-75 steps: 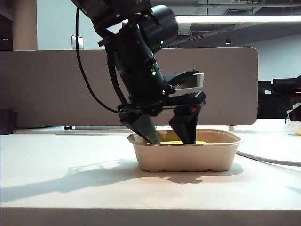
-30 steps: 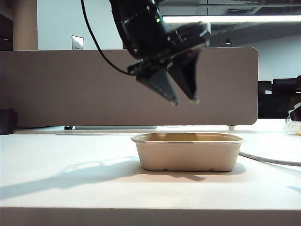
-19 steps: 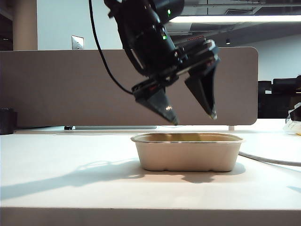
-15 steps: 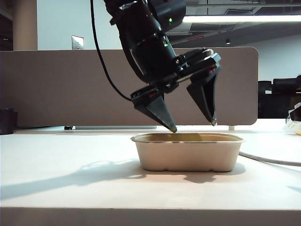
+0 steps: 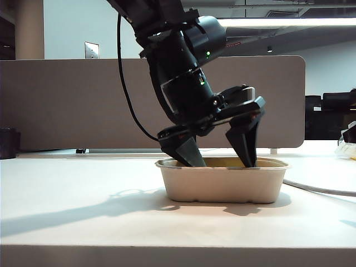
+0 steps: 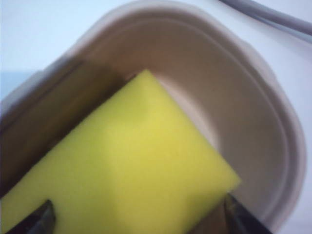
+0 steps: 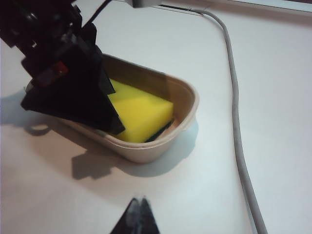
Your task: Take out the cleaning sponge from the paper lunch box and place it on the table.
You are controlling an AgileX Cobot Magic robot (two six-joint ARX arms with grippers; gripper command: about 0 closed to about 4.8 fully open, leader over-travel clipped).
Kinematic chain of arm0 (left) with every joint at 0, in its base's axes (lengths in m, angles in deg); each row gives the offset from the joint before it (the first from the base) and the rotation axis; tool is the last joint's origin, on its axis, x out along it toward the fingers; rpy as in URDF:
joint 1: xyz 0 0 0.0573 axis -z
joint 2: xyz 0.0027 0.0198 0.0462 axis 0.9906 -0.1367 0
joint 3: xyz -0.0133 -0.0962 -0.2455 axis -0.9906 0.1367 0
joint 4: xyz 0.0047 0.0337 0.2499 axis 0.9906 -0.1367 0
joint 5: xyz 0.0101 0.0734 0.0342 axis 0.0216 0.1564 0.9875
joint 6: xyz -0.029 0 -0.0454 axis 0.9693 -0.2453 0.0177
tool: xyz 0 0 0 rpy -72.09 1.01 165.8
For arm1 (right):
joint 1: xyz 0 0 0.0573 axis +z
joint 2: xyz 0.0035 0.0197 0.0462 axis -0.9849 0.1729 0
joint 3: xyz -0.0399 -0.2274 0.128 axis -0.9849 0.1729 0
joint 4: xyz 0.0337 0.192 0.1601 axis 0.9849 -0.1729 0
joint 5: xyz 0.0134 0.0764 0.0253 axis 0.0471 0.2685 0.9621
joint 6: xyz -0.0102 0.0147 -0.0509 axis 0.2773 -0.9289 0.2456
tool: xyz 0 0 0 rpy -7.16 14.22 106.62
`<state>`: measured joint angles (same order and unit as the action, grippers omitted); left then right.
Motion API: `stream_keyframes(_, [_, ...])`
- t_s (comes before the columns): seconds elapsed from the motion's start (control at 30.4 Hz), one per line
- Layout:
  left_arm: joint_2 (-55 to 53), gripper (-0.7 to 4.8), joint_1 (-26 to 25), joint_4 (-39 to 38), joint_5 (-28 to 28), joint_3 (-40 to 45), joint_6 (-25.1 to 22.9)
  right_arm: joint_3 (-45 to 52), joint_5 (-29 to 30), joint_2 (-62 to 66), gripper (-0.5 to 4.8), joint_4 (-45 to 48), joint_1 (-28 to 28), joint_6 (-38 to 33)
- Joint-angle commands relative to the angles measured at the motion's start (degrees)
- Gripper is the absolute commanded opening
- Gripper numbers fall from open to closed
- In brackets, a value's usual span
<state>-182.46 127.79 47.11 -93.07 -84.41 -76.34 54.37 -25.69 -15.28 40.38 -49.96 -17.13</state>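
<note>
Left tool (image 5: 219, 162) is spread wide, with both fingertips dipped below the rim of the box (image 5: 222, 186); we see one finger (image 5: 183, 151) near the box's 9 o'clock end and the other near its 3 o'clock side in the exterior view. In the left wrist view the two fingertips (image 6: 41, 219) flank the sponge (image 6: 126, 170), one on each side; we cannot tell whether they touch it. We see the sponge lying inside the box (image 6: 273, 122), yellow face up, its dark green layer visible along the lower edge in the right wrist view (image 7: 141, 112). The box stands on the white surface (image 5: 83, 211), near its middle. Right tool (image 7: 139, 212) is pressed together and hangs above the surface, apart from the box (image 7: 187, 105). A grey cable (image 7: 234, 97) runs across the surface beside the box.
</note>
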Motion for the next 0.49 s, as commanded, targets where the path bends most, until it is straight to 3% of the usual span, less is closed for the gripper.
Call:
stream_keyframes(0.03, [-1.62, 4.79, 0.04, -0.24, 1.68, -0.17, 0.17, -0.04, -0.04, -0.09, -0.05, 0.92, 0.04, -0.02])
stream_keyframes(0.16, [-3.28, 4.61, 0.04, -1.62, 1.97, -0.17, 0.15, -0.04, -0.04, -0.11, -0.05, 0.92, 0.04, 0.00])
stream_keyframes(0.36, [-3.67, 0.83, 0.04, -1.75, 1.92, -0.04, -0.28, -0.04, -0.04, -0.24, -0.05, 0.90, 0.04, -0.02])
stream_keyframes(0.43, [-3.67, -0.04, 0.00, -1.73, 2.01, -0.04, -1.84, -0.04, -0.07, -0.33, -0.05, 0.90, 0.04, -0.02])
stream_keyframes(0.49, [-3.67, -0.06, 0.02, -1.55, 2.21, -0.04, -2.51, -0.04, -0.04, -0.33, -0.05, 0.92, 0.04, -0.02])
